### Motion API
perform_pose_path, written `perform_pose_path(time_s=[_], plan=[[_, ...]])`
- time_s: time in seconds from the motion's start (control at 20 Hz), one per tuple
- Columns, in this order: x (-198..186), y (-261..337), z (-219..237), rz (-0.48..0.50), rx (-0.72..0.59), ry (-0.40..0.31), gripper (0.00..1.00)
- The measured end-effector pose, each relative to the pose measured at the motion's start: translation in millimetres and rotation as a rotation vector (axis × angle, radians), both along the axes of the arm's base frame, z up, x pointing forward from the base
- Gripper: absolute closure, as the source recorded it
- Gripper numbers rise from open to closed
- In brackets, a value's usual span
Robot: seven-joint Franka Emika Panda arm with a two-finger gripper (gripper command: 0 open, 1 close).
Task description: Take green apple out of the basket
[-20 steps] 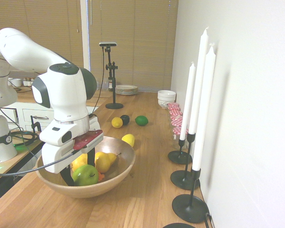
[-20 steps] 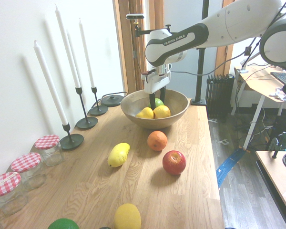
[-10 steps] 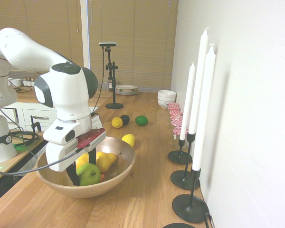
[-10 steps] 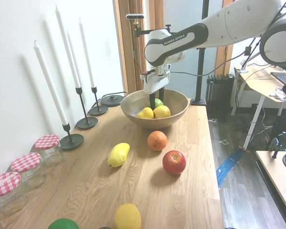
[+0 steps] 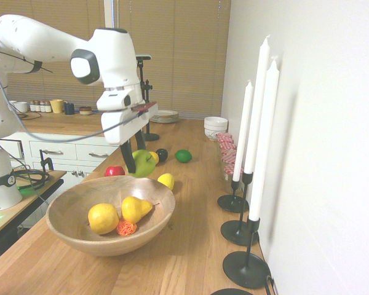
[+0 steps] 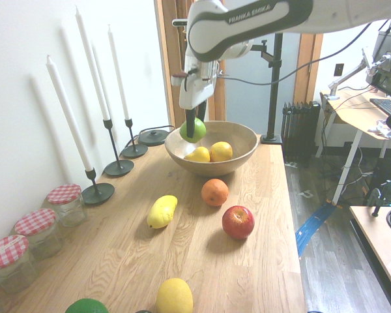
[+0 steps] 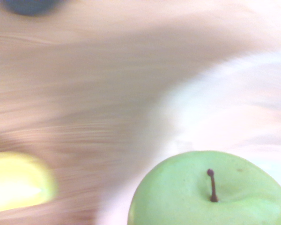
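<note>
Now the end effector (image 5: pixel 133 161) has the green apple (image 5: pixel 142 164) gripped between its two dark fingers, and the fruit hangs in the air, clear of the basket (image 5: pixel 111 236) below. From one side of the room I see it above the basket's far part; from the opposite side it shows against the basket's rim, toward the candles (image 6: pixel 92 62). The wrist view gives its smooth top and short brown stem, with the pale basket blurred behind. Down in the wide wooden basket lie a round yellow fruit (image 5: pixel 103 219), a yellow pear (image 5: pixel 134 209) just beside it, and a small bright orange thing (image 5: pixel 126 228) near them both. On the tabletop (image 6: pixel 247 280), outside the basket, an orange fruit (image 6: pixel 214 192) sits near a red apple (image 6: pixel 238 222), and a long yellow fruit (image 6: pixel 162 212) lies a little apart from them. Farther along rest another yellow fruit (image 6: pixel 174 297), a dark round fruit (image 5: pixel 162 155) and a green fruit (image 5: pixel 183 156). Jars with red-checked lids (image 6: pixel 36 231) line the wall, and the tall white candles stand upright in black holders (image 6: pixel 118 167). White bowls (image 5: pixel 215 126) and a stack of plates (image 5: pixel 164 116) are set well apart from the basket.
</note>
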State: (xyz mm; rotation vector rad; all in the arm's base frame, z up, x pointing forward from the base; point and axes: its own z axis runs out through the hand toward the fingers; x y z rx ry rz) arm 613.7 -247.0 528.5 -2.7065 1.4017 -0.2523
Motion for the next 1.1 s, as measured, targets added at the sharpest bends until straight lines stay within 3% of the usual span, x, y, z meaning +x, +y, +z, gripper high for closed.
perform_pose_path(time_s=[0.3, 0.8, 1.1], plan=[[14.1, 135.3, 10.0, 0.109, -0.022, 0.016, 1.0], [41.7, 283.2, -83.5, 0.145, -0.036, 0.094, 1.0], [49.9, 336.5, -118.7, 0.123, -0.041, 0.11, 1.0]])
